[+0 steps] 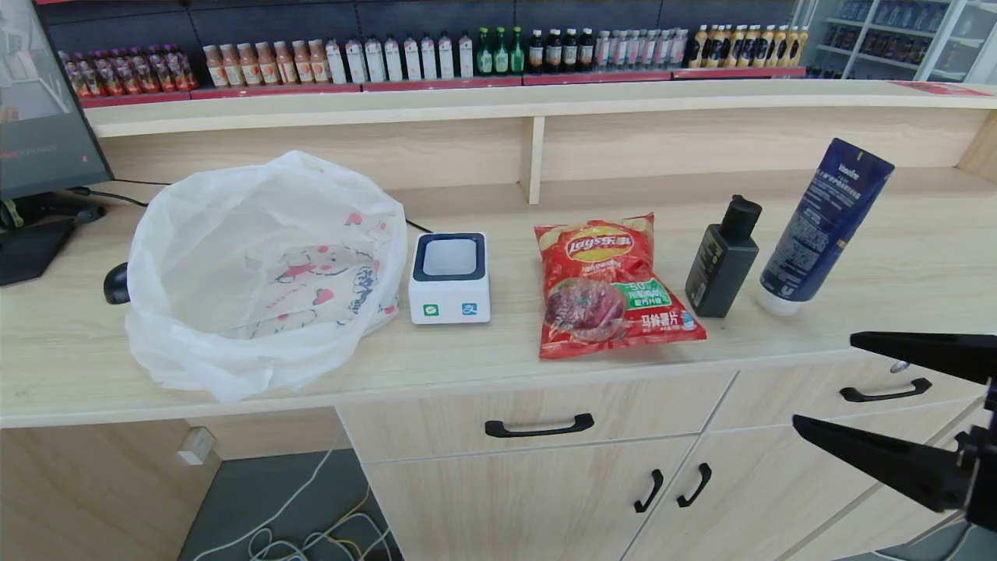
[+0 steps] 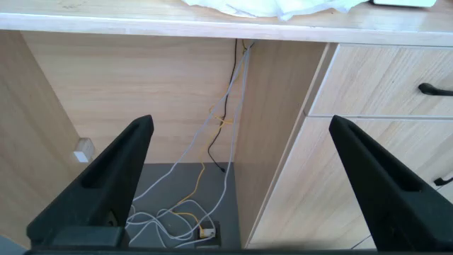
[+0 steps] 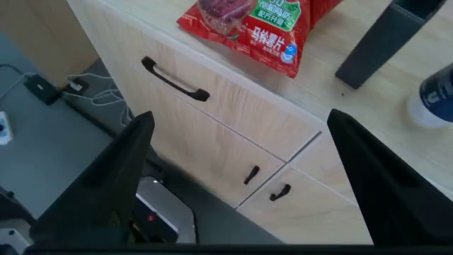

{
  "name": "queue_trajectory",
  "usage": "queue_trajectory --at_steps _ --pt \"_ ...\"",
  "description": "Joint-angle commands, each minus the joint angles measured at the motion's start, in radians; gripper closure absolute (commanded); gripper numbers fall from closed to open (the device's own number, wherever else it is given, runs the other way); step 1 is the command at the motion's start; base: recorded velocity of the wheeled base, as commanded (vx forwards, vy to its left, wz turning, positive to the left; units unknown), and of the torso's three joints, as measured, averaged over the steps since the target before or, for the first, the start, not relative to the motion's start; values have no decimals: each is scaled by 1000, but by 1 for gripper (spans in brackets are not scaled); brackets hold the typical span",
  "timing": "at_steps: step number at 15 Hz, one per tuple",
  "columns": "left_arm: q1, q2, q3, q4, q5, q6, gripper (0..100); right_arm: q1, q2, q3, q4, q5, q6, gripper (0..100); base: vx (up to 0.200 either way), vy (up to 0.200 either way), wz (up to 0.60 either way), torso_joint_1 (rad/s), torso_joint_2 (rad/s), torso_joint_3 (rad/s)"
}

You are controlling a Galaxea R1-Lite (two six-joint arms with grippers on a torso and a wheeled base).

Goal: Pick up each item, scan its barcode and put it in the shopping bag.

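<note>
On the wooden counter (image 1: 498,347) a white plastic shopping bag (image 1: 261,269) stands open at the left. Beside it sits a small white barcode scanner (image 1: 450,278). A red bag of crisps (image 1: 607,284) lies flat right of the scanner, its lower end also seen as the red crisp bag (image 3: 248,21). A black pump bottle (image 1: 723,259) and a dark blue tube (image 1: 824,226) stand further right. My right gripper (image 1: 826,382) hangs open well above counter height at the right, in front of the drawers. My left gripper (image 2: 237,159) is open too, high in front of the counter.
A monitor (image 1: 43,117) and a black mouse (image 1: 117,283) sit at the counter's left end. Drawers with black handles (image 1: 539,427) lie below the top. Loose cables (image 2: 205,184) hang in the gap under the counter. A shelf of bottles (image 1: 498,51) runs behind.
</note>
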State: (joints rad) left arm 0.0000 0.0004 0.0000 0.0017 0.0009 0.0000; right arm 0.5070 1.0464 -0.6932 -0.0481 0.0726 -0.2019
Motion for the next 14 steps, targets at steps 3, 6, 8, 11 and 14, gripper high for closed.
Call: queue_trajectory --at_steps 3,6,8,11,14 --pt "-2 0 0 0 1 0 0 194 373 -295 -3 -237 242 0 0 0 0 0 0 0" --pt "0 0 0 0 1 0 0 194 432 -344 -3 -387 251 0 0 0 0 0 0 0" --pt "0 0 0 0 1 0 0 196 491 -399 -4 -462 274 0 0 0 0 0 0 0" --pt "-2 0 0 0 1 0 0 197 554 -440 -70 -513 334 0 0 0 0 0 0 0" --pt "-2 0 0 0 1 0 0 189 638 -490 -213 -504 335 0 0 0 0 0 0 0"
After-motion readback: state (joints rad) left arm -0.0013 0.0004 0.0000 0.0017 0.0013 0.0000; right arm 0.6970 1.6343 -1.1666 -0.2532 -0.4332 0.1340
